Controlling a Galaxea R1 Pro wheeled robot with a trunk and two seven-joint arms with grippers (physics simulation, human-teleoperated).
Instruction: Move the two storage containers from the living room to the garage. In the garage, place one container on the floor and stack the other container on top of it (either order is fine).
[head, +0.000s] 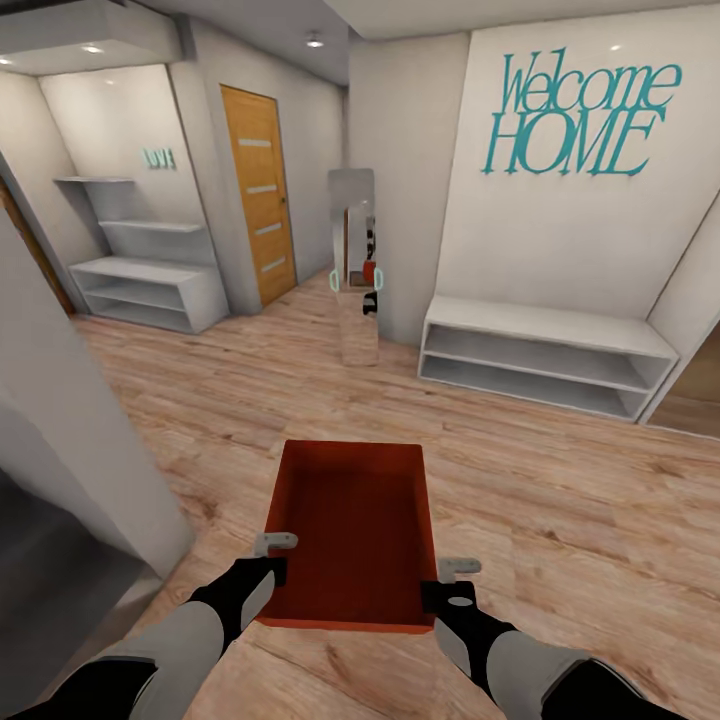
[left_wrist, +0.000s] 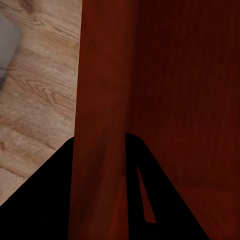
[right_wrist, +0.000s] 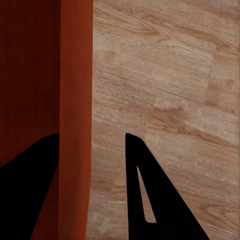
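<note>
Setting: hallway with a light wood-plank floor (head: 560, 500), white walls, recessed ceiling lights.
Left gripper (head: 277, 545): fingers straddle the left wall of the storage container (head: 352, 530) near its near corner; in the left wrist view one dark finger (left_wrist: 45, 200) lies outside the wall and the other inside, both against it, so it is clamped on that wall.
Right gripper (head: 458, 570): at the container's right wall near the near corner. In the right wrist view the wall passes between the fingers; the inner finger (right_wrist: 30, 190) lies against it, the outer one stands a little off it with floor showing in the gap. Not fully closed on the wall; grip cannot be told for certain.
Container: orange-red, lidless, rectangular, held between both arms above the planks, long axis pointing away from the robot, inside bare.
Left of robot: grey wall corner (head: 70, 420) close by, darker surface beyond it.
Ahead: tall narrow mirror (head: 355, 265) leaning at a wall corner.
Ahead left: orange-brown door (head: 258, 195) with pale slits; white stepped shelf unit (head: 150, 270) with small teal letters above.
Ahead right: low white open bench shelf (head: 545, 355); teal "Welcome HOME" lettering (head: 580, 115) on the wall above it.
</note>
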